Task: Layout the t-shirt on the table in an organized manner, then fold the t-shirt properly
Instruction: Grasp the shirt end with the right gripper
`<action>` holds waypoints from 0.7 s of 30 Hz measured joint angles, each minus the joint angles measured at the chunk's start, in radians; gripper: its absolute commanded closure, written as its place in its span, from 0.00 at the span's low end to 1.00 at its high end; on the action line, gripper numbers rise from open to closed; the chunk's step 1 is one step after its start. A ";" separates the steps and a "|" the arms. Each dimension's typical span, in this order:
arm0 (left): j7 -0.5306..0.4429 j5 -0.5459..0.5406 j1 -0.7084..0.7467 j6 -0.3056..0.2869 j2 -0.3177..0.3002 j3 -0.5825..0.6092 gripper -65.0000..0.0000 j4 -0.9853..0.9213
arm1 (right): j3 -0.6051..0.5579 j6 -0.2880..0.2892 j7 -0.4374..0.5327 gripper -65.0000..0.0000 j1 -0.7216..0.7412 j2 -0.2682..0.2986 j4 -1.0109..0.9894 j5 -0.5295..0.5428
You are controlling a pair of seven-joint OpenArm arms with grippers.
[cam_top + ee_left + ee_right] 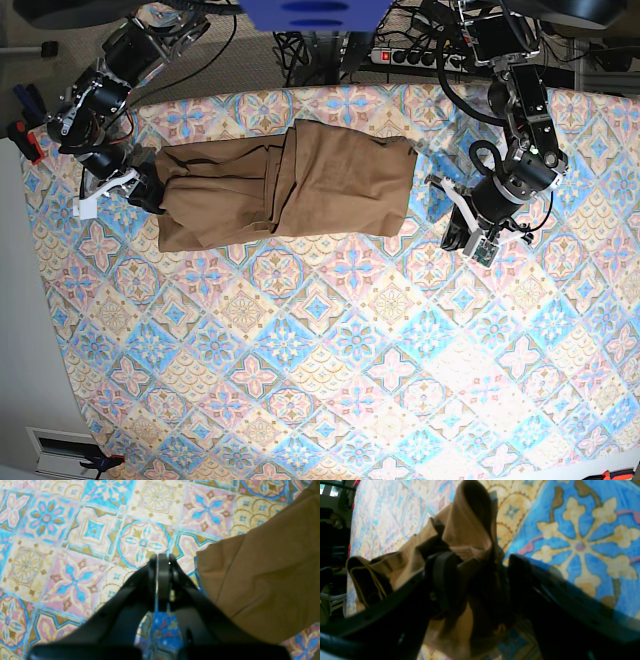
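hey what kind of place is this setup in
Probably a robotics lab or test bench: a tile-patterned table with a t-shirt, cables and a power strip behind it.

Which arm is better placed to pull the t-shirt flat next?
The right, probably. The right gripper is open with bunched cloth of the t-shirt between its jaws at the shirt's end. The left gripper is shut, empty, over bare table beside the shirt.

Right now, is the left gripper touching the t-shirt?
Apart. In the left wrist view the shut left gripper has patterned table showing between it and the t-shirt.
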 measured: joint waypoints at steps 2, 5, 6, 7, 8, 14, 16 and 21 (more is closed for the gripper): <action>0.000 0.000 0.000 0.000 0.002 0.000 1.00 0.000 | 0.000 0.000 0.000 0.50 0.000 0.000 0.000 0.000; 0.000 0.000 0.005 0.000 0.002 0.000 1.00 0.000 | 0.000 -0.001 -0.006 0.50 0.000 0.001 0.000 0.017; 0.000 0.000 0.007 0.000 0.002 0.000 1.00 0.000 | 0.000 -0.001 -0.013 0.50 0.000 0.001 -0.001 0.032; 0.001 0.001 0.009 0.000 0.002 0.000 1.00 0.000 | 0.000 -0.001 -0.027 0.50 -0.002 0.000 -0.002 0.061; 0.002 0.000 0.010 0.000 0.002 0.000 1.00 0.000 | 0.000 -0.005 -0.040 0.50 -0.006 -0.002 -0.007 0.098; 0.004 0.000 0.009 0.000 0.002 0.000 1.00 0.000 | -0.006 -0.008 -0.060 0.50 -0.016 0.017 -0.012 0.228; 0.004 0.000 0.009 0.000 0.002 0.001 1.00 0.000 | -0.005 -0.008 -0.057 0.50 -0.014 0.019 -0.011 0.227; 0.004 0.000 0.009 0.000 0.005 0.002 1.00 0.000 | -0.005 -0.008 -0.068 0.50 -0.002 0.031 -0.013 0.216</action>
